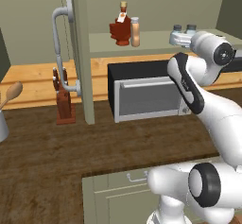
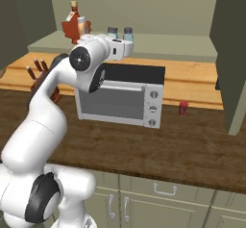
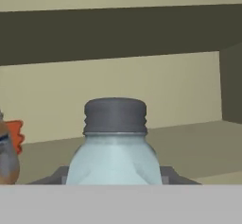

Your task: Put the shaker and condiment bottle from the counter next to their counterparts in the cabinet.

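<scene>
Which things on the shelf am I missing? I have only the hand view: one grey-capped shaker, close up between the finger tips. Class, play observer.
Observer: The left base view shows a shaker and its twin side by side on the cabinet shelf, at the gripper.
Operator: And the condiment bottle?
Observer: The condiment bottle stands on that shelf, right beside the maple-leaf bottle.
Operator: What sits underneath?
Observer: A toaster oven on the counter.
</scene>
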Tool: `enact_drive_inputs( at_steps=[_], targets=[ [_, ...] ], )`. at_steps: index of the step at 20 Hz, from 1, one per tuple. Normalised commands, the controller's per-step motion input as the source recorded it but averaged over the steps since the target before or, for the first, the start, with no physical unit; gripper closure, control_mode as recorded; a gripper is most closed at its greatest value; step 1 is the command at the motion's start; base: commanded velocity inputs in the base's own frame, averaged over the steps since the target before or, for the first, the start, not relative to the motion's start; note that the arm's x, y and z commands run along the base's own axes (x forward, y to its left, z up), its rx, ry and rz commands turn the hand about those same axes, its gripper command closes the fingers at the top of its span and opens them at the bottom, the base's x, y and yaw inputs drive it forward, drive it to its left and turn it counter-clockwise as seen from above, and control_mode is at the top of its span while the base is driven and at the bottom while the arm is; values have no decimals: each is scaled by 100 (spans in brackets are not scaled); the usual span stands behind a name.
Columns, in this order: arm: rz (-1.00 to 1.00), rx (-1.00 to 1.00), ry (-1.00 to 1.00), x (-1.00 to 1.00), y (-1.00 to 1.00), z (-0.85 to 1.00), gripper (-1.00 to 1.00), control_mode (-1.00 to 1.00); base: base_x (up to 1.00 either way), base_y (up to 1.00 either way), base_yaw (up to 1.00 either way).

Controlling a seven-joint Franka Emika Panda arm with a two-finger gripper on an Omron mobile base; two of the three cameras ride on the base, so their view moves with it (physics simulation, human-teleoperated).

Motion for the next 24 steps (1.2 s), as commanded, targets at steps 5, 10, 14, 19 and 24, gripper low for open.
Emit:
enact_drive_inputs(
  at_steps=[5,10,14,19,24],
  targets=[
    [0,-1,-14,4,0,0,100,-100,0,0,0],
    [1,-5,-21,0,0,-1,100,-100,0,0,0],
    [4,-7,-9,3,3,0,100,-100,0,0,0],
    [4,-8,0,11,13,0,100,-100,0,0,0],
    [2,-4,0,9,1,3,100,-100,0,0,0]
  ],
)
